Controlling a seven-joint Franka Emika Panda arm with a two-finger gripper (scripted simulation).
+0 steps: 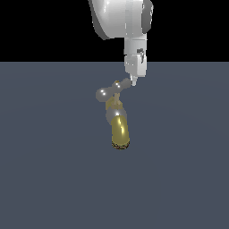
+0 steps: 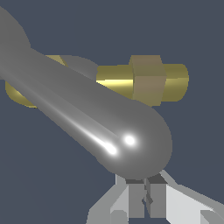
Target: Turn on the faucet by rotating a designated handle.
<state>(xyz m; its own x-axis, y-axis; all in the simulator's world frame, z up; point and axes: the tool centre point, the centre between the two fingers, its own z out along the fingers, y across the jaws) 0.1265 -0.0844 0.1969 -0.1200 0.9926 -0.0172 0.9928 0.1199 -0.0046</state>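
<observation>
The faucet (image 1: 120, 130) stands on the grey floor, its brass-yellow spout curving toward the camera below a silver collar. On top sits the handle (image 1: 107, 91), a silver crossbar on a small brass hub. In the exterior view its left bulb is lower and nearer, and its right arm rises toward my gripper (image 1: 133, 81). The gripper hangs straight down, with its tips against the end of that right arm. The wrist view is filled by that arm of the handle (image 2: 87, 109), with the brass stem (image 2: 144, 81) behind it. My gripper (image 2: 144, 194) is shut, its fingers together just behind the bulb, holding nothing.
A flat dark grey-blue floor (image 1: 49, 179) spreads around the faucet, with a black background above it. The white arm (image 1: 123, 18) comes down from the top of the exterior view.
</observation>
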